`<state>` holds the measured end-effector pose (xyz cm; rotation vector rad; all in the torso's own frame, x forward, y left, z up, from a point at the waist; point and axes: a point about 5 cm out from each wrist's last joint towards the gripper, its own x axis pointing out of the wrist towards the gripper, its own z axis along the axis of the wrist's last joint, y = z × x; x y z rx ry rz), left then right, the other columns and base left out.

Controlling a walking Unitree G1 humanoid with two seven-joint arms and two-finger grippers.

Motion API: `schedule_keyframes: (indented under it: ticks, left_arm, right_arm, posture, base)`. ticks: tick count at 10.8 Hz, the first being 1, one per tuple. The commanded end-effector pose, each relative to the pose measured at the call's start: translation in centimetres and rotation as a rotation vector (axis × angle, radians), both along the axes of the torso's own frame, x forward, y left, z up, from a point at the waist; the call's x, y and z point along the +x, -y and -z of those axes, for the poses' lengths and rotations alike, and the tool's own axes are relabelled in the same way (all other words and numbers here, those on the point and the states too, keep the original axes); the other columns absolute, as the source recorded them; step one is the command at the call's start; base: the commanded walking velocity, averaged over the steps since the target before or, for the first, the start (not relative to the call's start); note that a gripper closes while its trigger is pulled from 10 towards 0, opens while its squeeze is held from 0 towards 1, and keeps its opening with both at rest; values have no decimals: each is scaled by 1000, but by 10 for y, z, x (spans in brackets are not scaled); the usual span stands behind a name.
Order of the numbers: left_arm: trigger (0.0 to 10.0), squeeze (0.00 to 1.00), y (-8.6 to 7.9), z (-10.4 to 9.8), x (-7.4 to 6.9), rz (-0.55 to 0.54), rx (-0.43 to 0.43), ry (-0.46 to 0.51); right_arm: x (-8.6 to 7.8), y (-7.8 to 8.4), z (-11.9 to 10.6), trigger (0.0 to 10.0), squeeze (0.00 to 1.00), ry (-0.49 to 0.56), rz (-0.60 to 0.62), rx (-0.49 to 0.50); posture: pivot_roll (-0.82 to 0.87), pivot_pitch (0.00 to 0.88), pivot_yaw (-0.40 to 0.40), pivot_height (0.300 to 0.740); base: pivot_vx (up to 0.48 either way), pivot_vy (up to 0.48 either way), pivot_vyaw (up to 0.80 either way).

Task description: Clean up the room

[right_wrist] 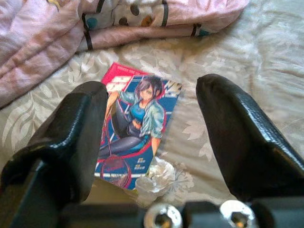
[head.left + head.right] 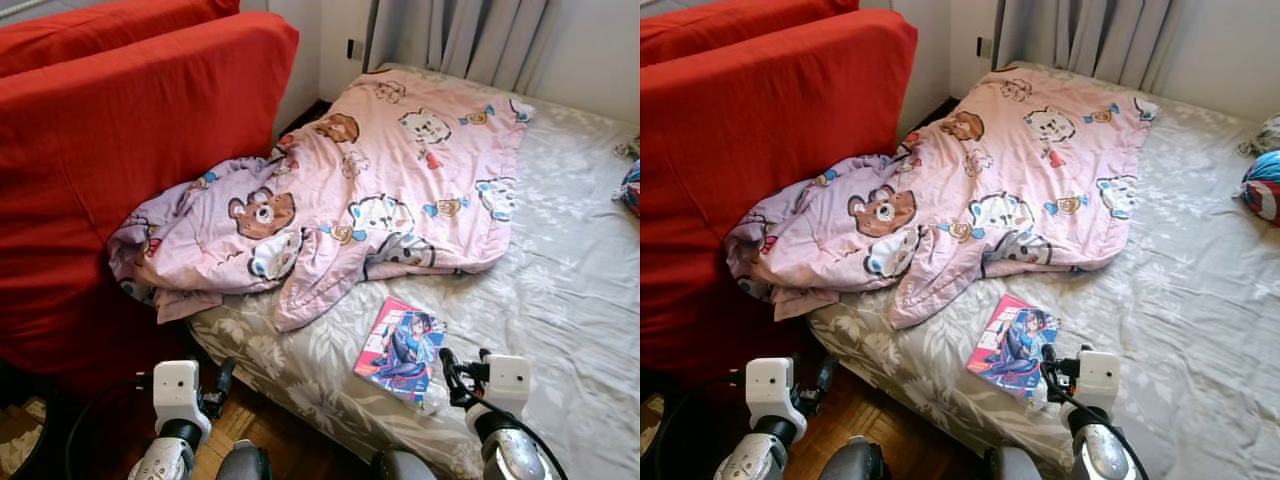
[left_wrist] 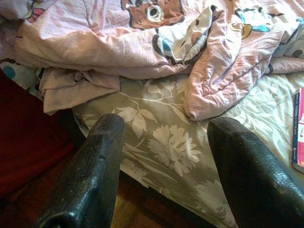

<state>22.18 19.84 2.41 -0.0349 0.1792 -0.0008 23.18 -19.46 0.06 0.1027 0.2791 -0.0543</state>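
A crumpled pink blanket (image 2: 350, 190) printed with bears lies across the bed's left half and spills over its corner. A comic book (image 2: 402, 348) with a blue-and-pink cover lies flat on the grey floral sheet (image 2: 570, 290) near the front edge. My right gripper (image 2: 452, 372) is open just in front of the book, whose cover (image 1: 137, 123) shows between the fingers (image 1: 228, 123). A small crumpled clear wrapper (image 1: 159, 173) lies at the book's near corner. My left gripper (image 3: 168, 124) is open, low by the bed's corner, facing the mattress side below the blanket.
A big red sofa cushion (image 2: 120, 130) stands against the bed's left side. Grey curtains (image 2: 450, 35) hang behind the bed. A blue and red object (image 2: 1262, 185) lies at the bed's right edge. Wooden floor (image 2: 240, 420) shows between the sofa and the bed.
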Motion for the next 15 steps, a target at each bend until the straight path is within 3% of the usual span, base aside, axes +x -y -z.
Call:
schedule_keyframes:
  ticks: [1, 3, 15]
  left_arm:
    - [10000, 0, 1, 1, -3, 14, 4, -14]
    - [10000, 0, 2, 2, -4, 24, 4, -18]
    - [10000, 0, 7, 3, -8, 63, -2, -41]
  right_arm:
    - [-4, -1, 6, 10000, 0, -31, -5, 9]
    - [-3, -1, 5, 10000, 0, -20, -6, 5]
    - [-6, -1, 9, 10000, 0, -40, -5, 10]
  posture:
    - [-10, 149, -6, 640]
    - [-13, 146, -4, 620]
    - [-7, 151, -3, 620]
  base:
    - [0, 0, 0]
    - [0, 0, 0]
    - [0, 0, 0]
